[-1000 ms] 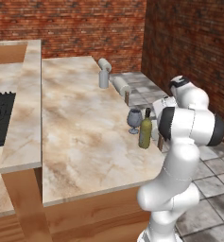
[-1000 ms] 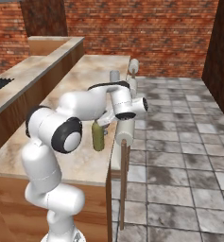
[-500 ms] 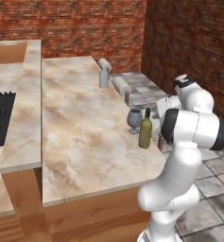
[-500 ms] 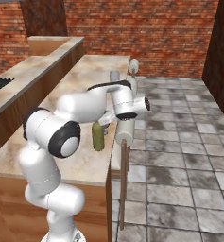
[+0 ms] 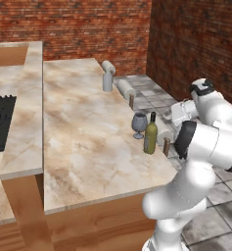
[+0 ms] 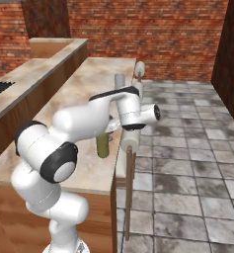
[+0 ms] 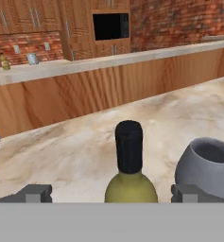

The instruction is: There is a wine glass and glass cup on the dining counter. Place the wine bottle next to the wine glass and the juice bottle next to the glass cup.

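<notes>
1. Gripper [image 7: 111, 193] is spread wide and grips nothing; its two dark finger tips [image 7: 34, 193] sit far apart at the bottom of the hand view, with clear gaps either side of the bottle neck.
2. Tall slim olive-green wine bottle with a dark neck and cap [image 7: 129, 165] stands upright on the long beige marbled dining counter [image 5: 83, 137], straight ahead of the gripper and centred between the tips, untouched.
3. Small stemmed wine glass with a dark bluish-grey bowl [image 7: 205, 163] is ahead and to the gripper's right in the hand view, close beside the bottle; the base views show a small gap between bottle [image 5: 150, 133] and glass [image 5: 139, 124].
4. Why so, as a judgement: the bottle already stands next to the glass near the counter's edge, so the wine half looks done and the wide jaws fit a release.
5. Plain pale grey-white cylindrical glass cup [image 5: 107, 81] stands well apart, farther along the counter from the gripper.
6. A small yellowish bottle [image 7: 4, 61], likely the juice bottle, stands on the far brick-backed worktop [image 7: 52, 71], well ahead and to the left; too small to confirm.
</notes>
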Robot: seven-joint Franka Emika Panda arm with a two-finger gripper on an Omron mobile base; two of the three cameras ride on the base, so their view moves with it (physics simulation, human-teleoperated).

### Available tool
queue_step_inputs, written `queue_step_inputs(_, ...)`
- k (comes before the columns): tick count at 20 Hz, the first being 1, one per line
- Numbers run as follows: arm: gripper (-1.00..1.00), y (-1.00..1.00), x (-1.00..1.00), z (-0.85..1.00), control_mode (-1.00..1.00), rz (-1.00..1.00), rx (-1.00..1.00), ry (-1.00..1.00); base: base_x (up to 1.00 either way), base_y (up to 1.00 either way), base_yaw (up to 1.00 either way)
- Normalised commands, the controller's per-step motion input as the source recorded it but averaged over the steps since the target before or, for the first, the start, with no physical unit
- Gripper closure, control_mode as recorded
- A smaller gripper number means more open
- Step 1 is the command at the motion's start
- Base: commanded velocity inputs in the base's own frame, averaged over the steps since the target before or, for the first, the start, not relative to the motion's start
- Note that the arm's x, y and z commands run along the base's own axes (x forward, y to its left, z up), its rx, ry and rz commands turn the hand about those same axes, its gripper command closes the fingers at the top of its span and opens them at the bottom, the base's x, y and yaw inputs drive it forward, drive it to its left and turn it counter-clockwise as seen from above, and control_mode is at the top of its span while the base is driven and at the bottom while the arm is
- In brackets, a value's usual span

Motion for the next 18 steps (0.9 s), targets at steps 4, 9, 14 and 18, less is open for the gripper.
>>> queue_step_inputs(4, -1.00, 0.43, -0.48, 0.15, -1.00, -0.32, 0.01, -0.04, 0.00, 0.00, 0.00)
queue_step_inputs(9, -1.00, 0.44, -0.38, 0.11, -1.00, -0.32, 0.00, 0.00, 0.00, 0.00, 0.00)
queue_step_inputs(14, -1.00, 0.24, -0.49, 0.16, -1.00, -0.37, 0.03, 0.14, 0.00, 0.00, 0.00)
queue_step_inputs(18, -1.00, 0.07, -0.52, 0.24, -1.00, -0.31, 0.08, 0.30, 0.00, 0.00, 0.00)
